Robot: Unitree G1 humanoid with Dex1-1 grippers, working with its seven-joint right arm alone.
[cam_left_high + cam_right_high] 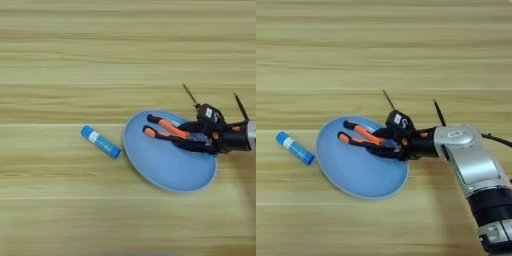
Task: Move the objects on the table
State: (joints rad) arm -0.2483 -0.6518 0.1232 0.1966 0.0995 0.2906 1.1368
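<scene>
Counter (60, 60): broad, light wood.
Plate (356, 175): blue, beside the glue stick.
Gripper (383, 145): over the plate's right part, closed on the pliers.
Pliers (358, 134): handles pointing left above the plate.
Glue stick (100, 142): on the counter, well left of the gripper.

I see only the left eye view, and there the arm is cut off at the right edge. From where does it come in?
Observer: In the right eye view the silver forearm bends at an elbow and goes down to the bottom right corner.
Operator: Is anything attached to it on the far side?
Observer: Yes, a thin dark cable runs from the forearm to the picture's right edge.
</scene>
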